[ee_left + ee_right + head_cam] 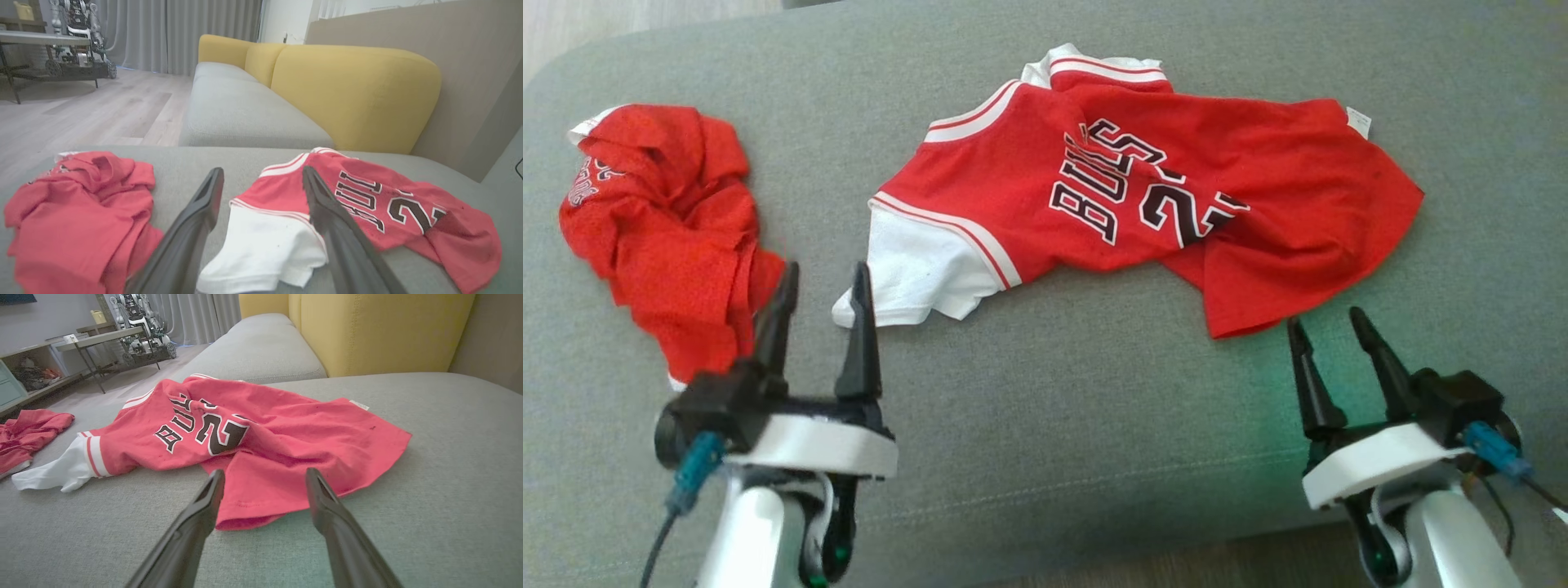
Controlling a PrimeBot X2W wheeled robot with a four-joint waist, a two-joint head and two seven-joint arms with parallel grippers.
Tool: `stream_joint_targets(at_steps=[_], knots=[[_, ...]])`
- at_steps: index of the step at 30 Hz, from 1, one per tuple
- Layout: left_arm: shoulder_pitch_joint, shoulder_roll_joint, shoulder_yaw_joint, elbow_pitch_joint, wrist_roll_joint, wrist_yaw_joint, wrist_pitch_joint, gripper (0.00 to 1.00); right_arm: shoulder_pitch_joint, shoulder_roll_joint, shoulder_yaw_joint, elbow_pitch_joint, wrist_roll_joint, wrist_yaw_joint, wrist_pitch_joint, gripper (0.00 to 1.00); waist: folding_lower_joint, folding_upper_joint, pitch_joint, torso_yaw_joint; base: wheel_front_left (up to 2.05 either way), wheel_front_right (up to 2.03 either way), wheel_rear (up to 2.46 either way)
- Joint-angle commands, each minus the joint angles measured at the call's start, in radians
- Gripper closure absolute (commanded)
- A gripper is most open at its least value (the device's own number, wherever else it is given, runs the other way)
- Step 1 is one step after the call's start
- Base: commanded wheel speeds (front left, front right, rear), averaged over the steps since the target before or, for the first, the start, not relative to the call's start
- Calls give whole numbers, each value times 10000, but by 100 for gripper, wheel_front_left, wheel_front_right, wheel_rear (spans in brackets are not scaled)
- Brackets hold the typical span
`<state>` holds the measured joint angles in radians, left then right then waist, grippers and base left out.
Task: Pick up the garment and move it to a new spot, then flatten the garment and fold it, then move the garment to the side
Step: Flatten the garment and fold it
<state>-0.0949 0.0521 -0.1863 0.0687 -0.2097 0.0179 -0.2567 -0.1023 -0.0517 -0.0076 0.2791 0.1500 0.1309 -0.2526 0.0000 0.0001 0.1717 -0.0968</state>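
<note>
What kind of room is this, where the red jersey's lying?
Most likely a living room, perhaps a home-style test space. The red jersey lies on a gray sofa seat with yellow back cushions, and beyond it are a wood floor and long gray curtains.

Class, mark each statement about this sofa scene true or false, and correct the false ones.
1. The lettered jersey lies on the grey cushion. True.
2. The left gripper is shut on the white sleeve. False: the left gripper stands open, with the white sleeve unclamped.
3. A crumpled red garment lies on the robot's left of the jersey. True.
4. The jersey is neatly folded. False: it lies spread out and wrinkled.
5. The right gripper is open. True.
</note>
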Motion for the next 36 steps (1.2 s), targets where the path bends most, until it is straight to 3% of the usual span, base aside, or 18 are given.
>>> stream_joint_targets(at_steps=[1,13,24,36], knots=[[-348,17,244,-323,36,0,-51,0,-243,14,350,-210,77,-2,-91,0,0,-1,43,13,0,0,0],[-387,-16,-304,-105,-151,75,-51,0,-754,14,1069,1366,478,-2,-91,0,0,-1,286,653,0,0,0],[-357,-17,-471,32,-268,172,-51,0,-1281,14,540,2429,410,-2,-91,0,0,-1,339,1375,0,0,0],[-511,-18,-597,67,-346,193,-51,0,-1847,15,41,3140,-236,-2,-91,0,0,-1,602,1587,0,0,0]])
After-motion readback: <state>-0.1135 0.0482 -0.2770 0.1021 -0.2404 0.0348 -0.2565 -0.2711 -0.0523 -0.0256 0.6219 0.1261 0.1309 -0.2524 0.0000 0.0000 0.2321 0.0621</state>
